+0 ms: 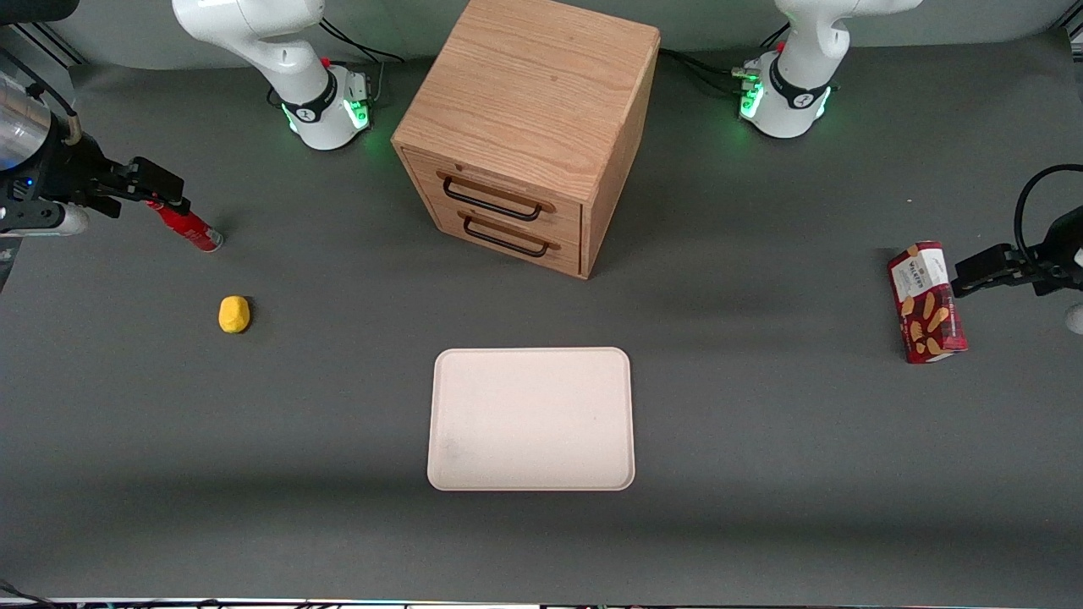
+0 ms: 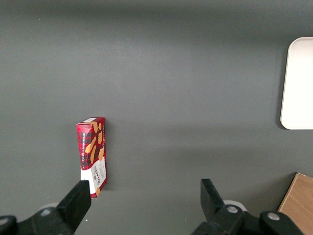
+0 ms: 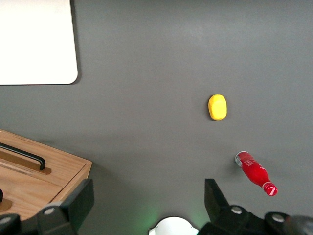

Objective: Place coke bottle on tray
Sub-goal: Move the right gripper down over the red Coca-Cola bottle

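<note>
1. The coke bottle (image 1: 188,226) lies on its side on the dark grey table (image 1: 761,440), toward the working arm's end. In the right wrist view the coke bottle (image 3: 255,173) rests alone on the mat, with nothing gripping it.
2. The gripper (image 3: 149,198) hangs above the table near the bottle. Its two black fingers (image 3: 78,200) are spread wide apart and hold nothing; only bare mat and a white robot base show between them. From the front, the gripper (image 1: 156,190) overlaps the bottle's neck end, though the wrist camera shows the bottle lying off to one side of the fingers, not between them.
3. A small yellow lump (image 1: 234,314) sits on the table nearer the front camera than the bottle, apart from it.
4. The tray (image 1: 531,419) lies flat near the middle of the table, nearer the front camera than the wooden two-drawer cabinet (image 1: 529,127). Nothing rests on the tray.
5. A red biscuit box (image 1: 926,302) stands toward the parked arm's end of the table, well apart from the tray.
</note>
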Tool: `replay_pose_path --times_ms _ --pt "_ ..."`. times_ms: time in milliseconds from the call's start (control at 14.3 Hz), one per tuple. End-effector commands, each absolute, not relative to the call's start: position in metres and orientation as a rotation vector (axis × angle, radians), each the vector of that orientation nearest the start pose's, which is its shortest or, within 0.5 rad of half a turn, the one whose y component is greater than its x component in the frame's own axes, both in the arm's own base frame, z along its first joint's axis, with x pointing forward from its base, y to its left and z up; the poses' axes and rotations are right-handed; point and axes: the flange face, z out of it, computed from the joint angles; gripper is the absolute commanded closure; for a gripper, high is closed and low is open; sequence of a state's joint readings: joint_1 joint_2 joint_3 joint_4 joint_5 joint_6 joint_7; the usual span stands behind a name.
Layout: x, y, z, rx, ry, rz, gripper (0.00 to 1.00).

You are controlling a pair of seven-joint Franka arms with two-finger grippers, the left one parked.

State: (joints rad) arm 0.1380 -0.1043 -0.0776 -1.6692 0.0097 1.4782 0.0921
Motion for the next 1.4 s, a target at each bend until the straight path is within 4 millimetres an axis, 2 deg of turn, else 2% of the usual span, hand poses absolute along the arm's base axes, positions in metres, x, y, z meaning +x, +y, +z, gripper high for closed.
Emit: replay_pose_path --times_ms 0,280,420,559,909,1049,1329 --pt "0.51 0.031 0.631 -3.146 0.079 0.111 0.0" --pt "0.51 0.017 0.619 -3.142 0.117 0.157 0.0" --pt "0.5 -0.017 0.592 -3.13 0.14 0.216 0.0" --pt "0.477 -0.05 0.572 -3.173 -0.001 0.156 0.0" --pt "0.408 -0.133 0.494 -3.142 -0.086 0.113 0.0" --pt "0.388 -0.164 0.464 -3.125 -0.134 0.109 0.0" --pt "0.356 -0.192 0.411 -3.158 -0.177 0.119 0.0"
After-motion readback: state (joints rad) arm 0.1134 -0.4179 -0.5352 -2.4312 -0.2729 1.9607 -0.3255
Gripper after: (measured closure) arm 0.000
